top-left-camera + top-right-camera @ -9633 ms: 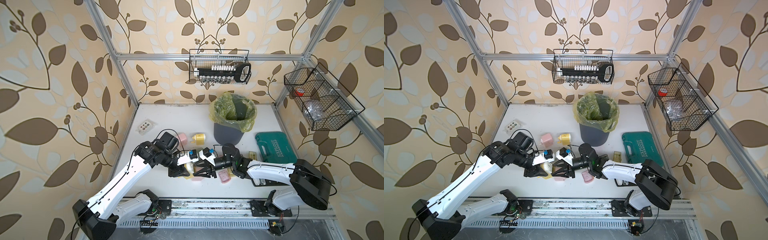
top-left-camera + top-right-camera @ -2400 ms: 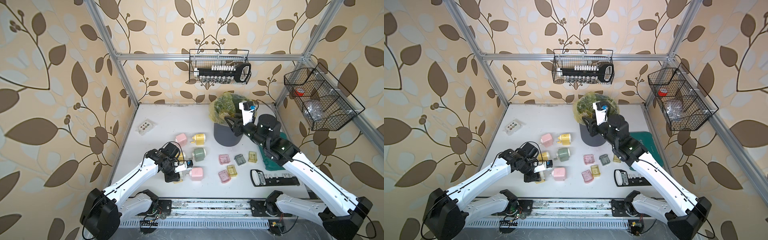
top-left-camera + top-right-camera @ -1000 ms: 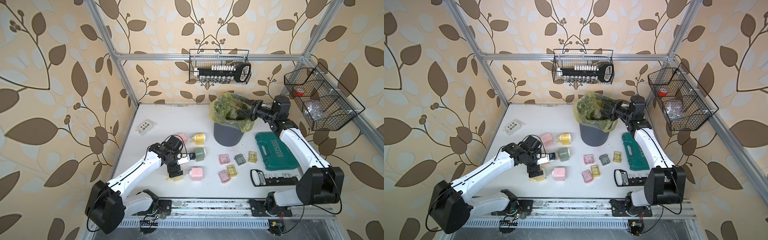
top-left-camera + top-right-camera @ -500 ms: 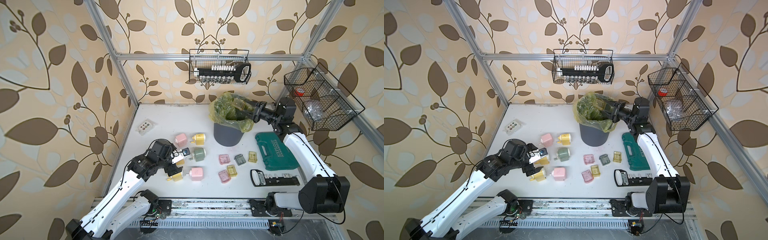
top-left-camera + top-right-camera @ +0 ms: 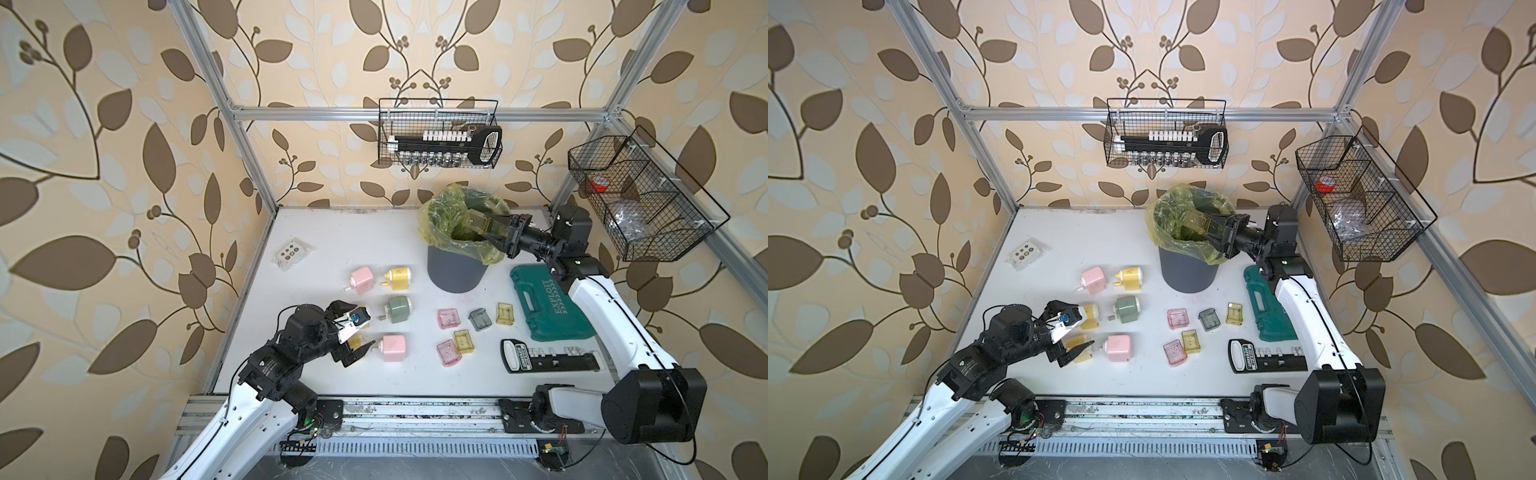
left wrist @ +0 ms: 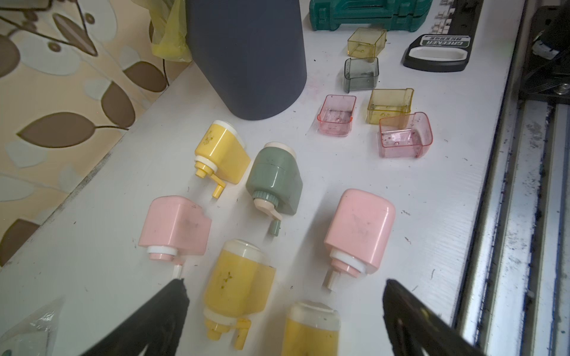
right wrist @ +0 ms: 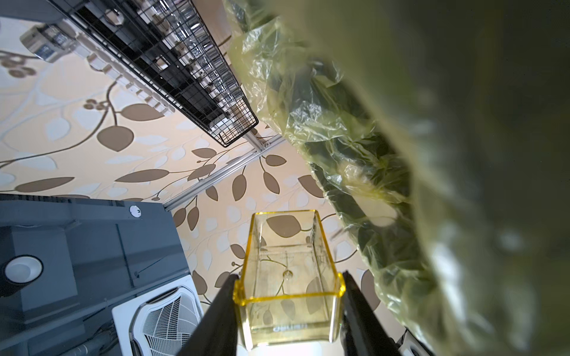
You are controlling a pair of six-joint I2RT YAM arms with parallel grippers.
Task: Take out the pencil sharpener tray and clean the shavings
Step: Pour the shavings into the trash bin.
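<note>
Right tool point(image 5: 494, 227), clamped on the yellow tray point(image 5: 477, 222), has reached the lined bin point(image 5: 455, 270) mouth, upper right; tray looks empty, shavings apparently dumped. Left tool point(image 5: 353, 330) gapes, withdrawn lower left.

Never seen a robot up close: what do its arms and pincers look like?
The left arm and right arm have smooth white shells, chunky black joints and thin black cables looping alongside. The left gripper and right gripper are black, each with two tapered wedge-shaped fingers. A white wrist camera with a blue dot sits by the left one.
</note>
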